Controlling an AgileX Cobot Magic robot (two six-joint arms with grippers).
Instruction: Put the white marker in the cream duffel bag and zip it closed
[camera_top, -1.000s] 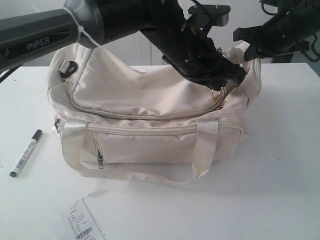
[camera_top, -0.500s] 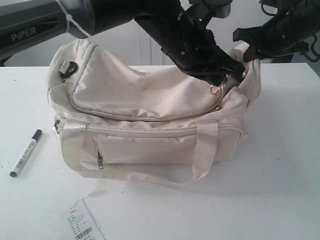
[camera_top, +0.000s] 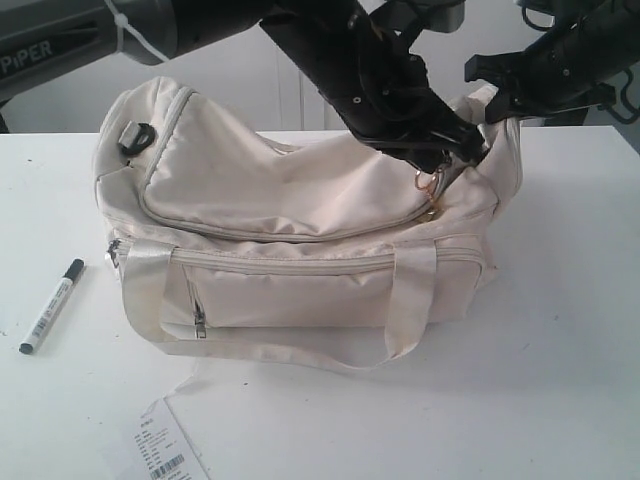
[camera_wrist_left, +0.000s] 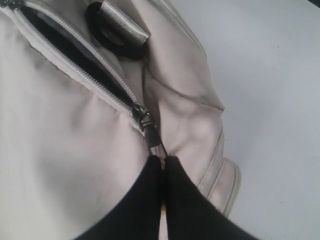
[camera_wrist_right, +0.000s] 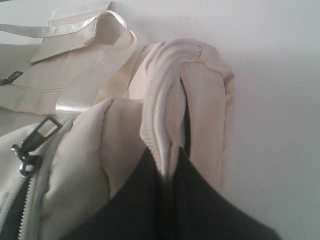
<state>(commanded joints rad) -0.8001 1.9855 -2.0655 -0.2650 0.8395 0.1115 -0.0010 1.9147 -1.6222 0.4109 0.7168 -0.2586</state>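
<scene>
The cream duffel bag (camera_top: 290, 190) stands on the white table. The white marker (camera_top: 52, 306) with its black cap lies on the table to the bag's left, apart from both grippers. My left gripper (camera_top: 447, 158) reaches across to the bag's right end and is shut on the top zipper's pull (camera_wrist_left: 155, 142). Beyond the slider, the zipper gapes open onto dark lining (camera_wrist_left: 60, 42). At the bag's far right end my right gripper (camera_top: 497, 100) is shut on a fold of the bag's fabric (camera_wrist_right: 165, 100).
A white paper tag (camera_top: 160, 450) with a barcode lies near the front edge of the table (camera_top: 560, 380). The bag's handles (camera_top: 410, 300) hang down its front. A black strap ring (camera_top: 137, 134) sits at the bag's left end.
My left gripper has stayed in place, keeping hold of the zipper pull, and the bag's top has not lifted. The right gripper and the marker have stayed put.
</scene>
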